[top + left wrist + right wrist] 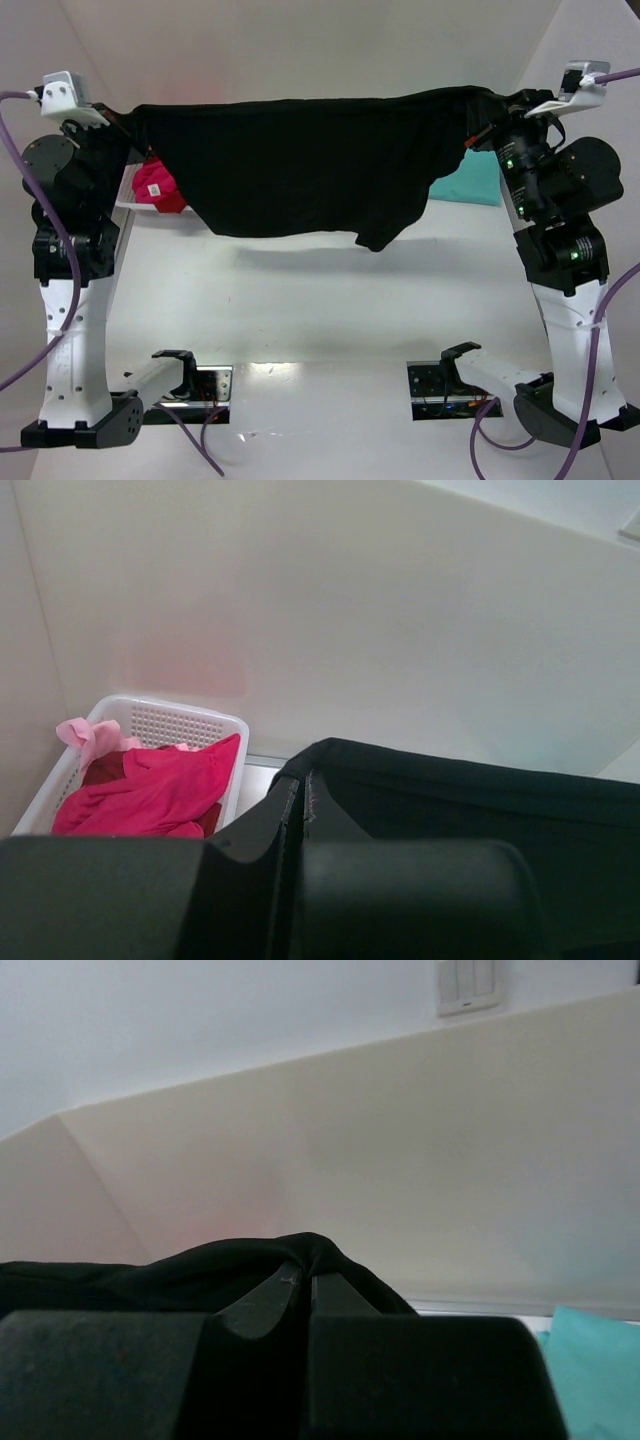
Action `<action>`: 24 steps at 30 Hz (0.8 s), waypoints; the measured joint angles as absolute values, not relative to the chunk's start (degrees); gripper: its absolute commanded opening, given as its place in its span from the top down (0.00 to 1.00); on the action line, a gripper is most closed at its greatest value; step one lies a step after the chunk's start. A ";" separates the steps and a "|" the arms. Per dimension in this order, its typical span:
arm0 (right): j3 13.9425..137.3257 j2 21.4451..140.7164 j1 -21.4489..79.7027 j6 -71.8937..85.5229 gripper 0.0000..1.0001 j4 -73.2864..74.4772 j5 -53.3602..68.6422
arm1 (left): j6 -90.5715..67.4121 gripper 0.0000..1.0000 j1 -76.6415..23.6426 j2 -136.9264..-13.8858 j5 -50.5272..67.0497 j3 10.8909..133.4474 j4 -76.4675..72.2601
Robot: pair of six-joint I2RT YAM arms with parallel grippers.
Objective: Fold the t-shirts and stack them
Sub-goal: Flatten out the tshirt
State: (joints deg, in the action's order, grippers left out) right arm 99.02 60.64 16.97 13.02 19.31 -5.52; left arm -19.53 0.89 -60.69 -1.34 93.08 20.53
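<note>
Black t-shirt [300, 170] hangs stretched in the air, right of the basket [170, 715].
We rate it light and limp; left gripper [300, 792] and right gripper [308, 1282] each pinch an upper corner, the correct hold points.

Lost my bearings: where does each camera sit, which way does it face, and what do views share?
Top external: above, behind the robot, looking down at the table; left arm, right arm show, black t-shirt stretched between them.
Left wrist: on that arm, facing the back wall; left hand shut on that shirt, basket holding magenta-pink t-shirt at left.
Right wrist: faces the back wall; right hand shut on the same shirt, teal t-shirt lower right.
Shared: the black t-shirt, in all three.
</note>
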 measured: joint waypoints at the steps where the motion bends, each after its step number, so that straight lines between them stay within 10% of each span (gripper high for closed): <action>1: 99.39 60.55 16.97 11.94 1.00 19.33 -6.20 | -19.46 1.00 0.89 -59.92 -1.58 93.08 20.99; 24: 95.35 57.67 16.97 10.02 1.00 21.56 -4.56 | -19.49 1.00 0.84 -66.59 1.85 95.00 22.41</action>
State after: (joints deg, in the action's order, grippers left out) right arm 95.35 57.67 16.97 10.02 21.56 -4.56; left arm -19.49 0.84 -66.59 1.85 95.00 22.41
